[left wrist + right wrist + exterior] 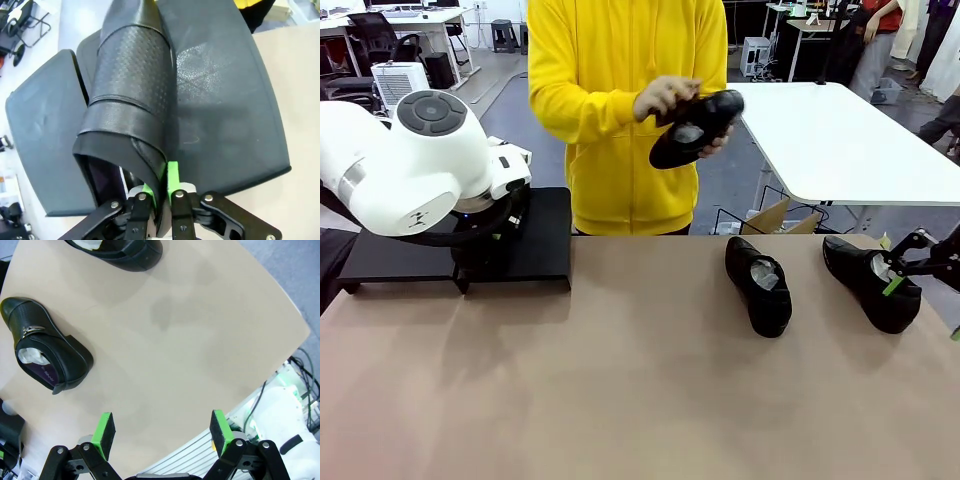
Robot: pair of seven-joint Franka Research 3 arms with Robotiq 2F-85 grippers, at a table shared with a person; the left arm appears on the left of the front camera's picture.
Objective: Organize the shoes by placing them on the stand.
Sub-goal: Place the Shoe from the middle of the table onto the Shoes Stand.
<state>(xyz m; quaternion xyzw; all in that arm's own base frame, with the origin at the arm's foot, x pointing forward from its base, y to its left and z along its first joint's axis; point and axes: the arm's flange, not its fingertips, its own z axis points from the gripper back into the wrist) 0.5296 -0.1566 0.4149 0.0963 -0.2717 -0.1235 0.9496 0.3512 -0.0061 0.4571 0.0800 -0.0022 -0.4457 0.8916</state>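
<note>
A black shoe (130, 95) lies on the stand (225, 100), its textured upper toward the camera. My left gripper (160, 182) is shut on its heel rim, one green pad on each side of the leather. In the front view my left arm (410, 160) hangs over the stand (545, 240) at the table's far left. Two more shoes (758, 285) (870, 282) stuffed with white paper sit on the table at the right. The person holds a fourth shoe (695, 125) in both hands at chest height. My right gripper (162, 432) stands open above bare table, apart from the shoes (45, 350) (120, 252).
The person in a yellow hoodie (620, 100) stands at the table's far edge, in the middle. A white table (840, 140) stands behind at the right, with a cardboard box (775, 218) under it. The brown tabletop (620, 380) is bare in the middle and front.
</note>
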